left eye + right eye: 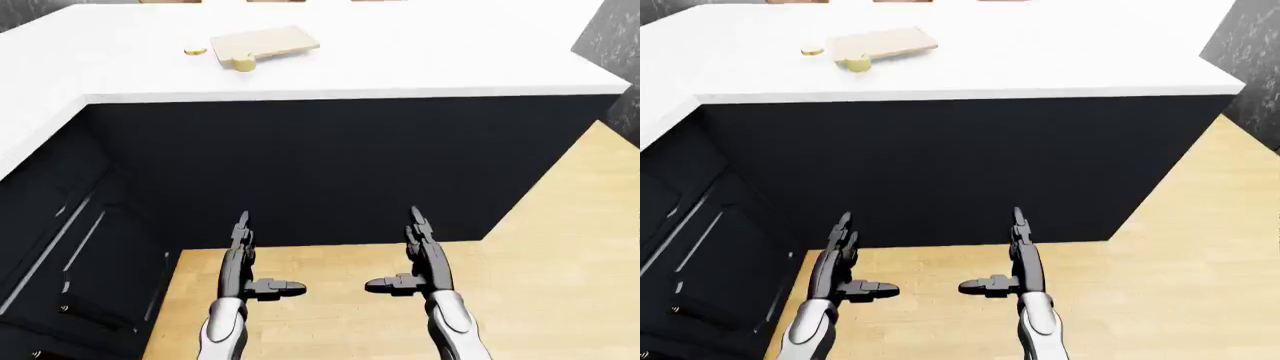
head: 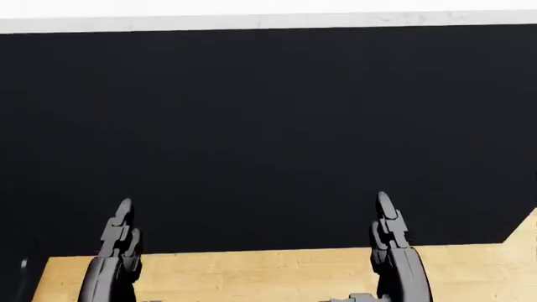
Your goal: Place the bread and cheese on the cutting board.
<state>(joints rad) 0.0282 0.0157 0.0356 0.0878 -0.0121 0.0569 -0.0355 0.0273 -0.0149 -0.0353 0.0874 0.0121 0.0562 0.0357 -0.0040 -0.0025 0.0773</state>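
both held low over the wood floor (image 1: pixel 560 247), well short of the table (image 1: pixel 420 52): left hand (image 1: pixel 243 259) and right hand (image 1: pixel 420 259), fingers spread, grasping nothing. far up on the white top, cutting board (image 1: pixel 265 43), with bread (image 1: pixel 243 63) touching its near edge and cheese (image 1: pixel 195 51) just left.

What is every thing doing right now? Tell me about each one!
cutting board: lying flat on the white counter, nothing on top of it.
yellow round piece: on the counter at the board's edge, not on it.
small flat piece: on the counter, apart from the board.
left hand: open, empty, held low over the wooden floor.
right hand: open, empty, held low.
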